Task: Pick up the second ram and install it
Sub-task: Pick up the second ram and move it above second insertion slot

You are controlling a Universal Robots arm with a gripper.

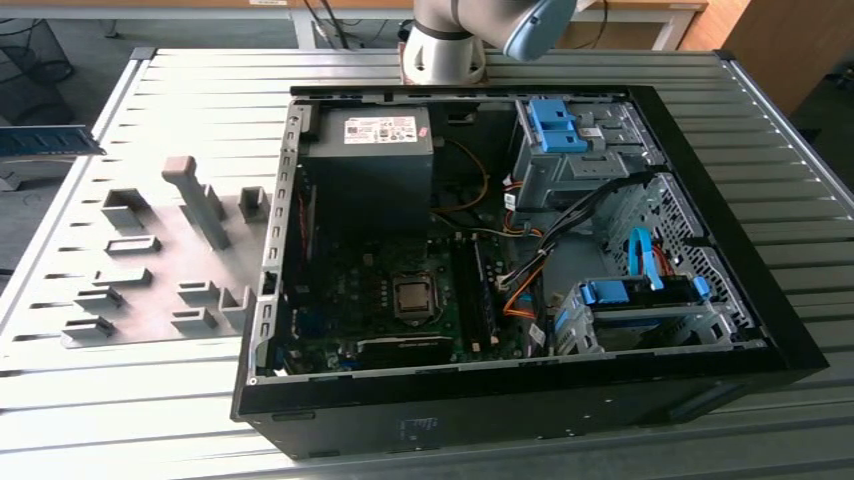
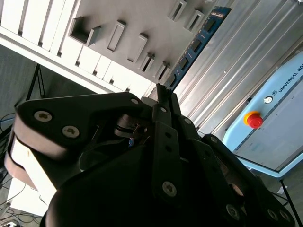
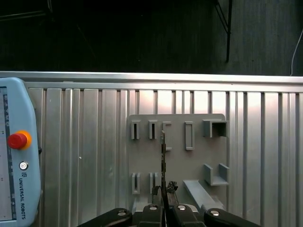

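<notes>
Second ram is off the grey holder plate, clamped edge-on in the closed gripper beside the bench's edge at the exterior view's left. It is not yet seated in the open computer case.

I work in a robotics lab or workshop. My table is slatted aluminium profile, and it carries an opened computer case and a grey plate of holder blocks. A pale blue control pendant with a red stop button sits near the plate.
</notes>
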